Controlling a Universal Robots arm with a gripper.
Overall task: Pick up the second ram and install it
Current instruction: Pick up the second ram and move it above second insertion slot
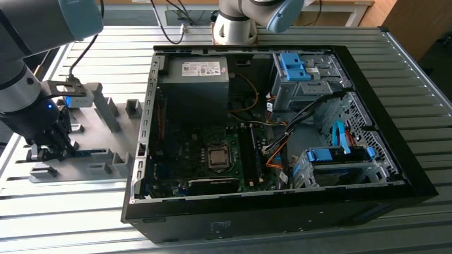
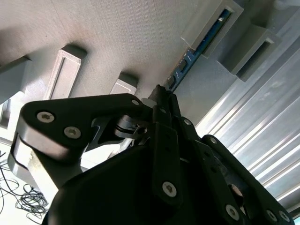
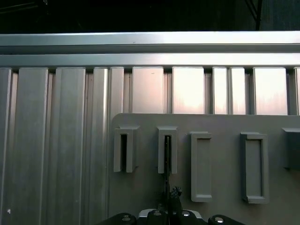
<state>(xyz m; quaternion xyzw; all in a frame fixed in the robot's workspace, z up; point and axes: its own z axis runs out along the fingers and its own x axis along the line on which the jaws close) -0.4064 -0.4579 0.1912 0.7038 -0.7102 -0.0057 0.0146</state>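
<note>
The second ram (image 1: 88,153) is a thin blue stick standing on edge in slotted holders of the grey fixture plate (image 1: 95,129), at the exterior view's left. My gripper (image 1: 51,153) is down at the stick's end. In the second wrist view the blue ram (image 2: 206,40) runs from a holder slot into my black gripper (image 2: 164,96), whose fingers are closed narrowly on it. In the first wrist view the ram (image 3: 167,159) appears edge-on, running from a slot down to the gripper (image 3: 171,200).
An open black computer case (image 1: 395,174) lies to the exterior view's right of the plate, with the motherboard (image 1: 211,159), power supply (image 1: 194,79) and blue drive cages (image 1: 339,156) inside. The ribbed metal table (image 1: 63,190) surrounds everything. Other empty holders (image 3: 254,166) stand on the plate.
</note>
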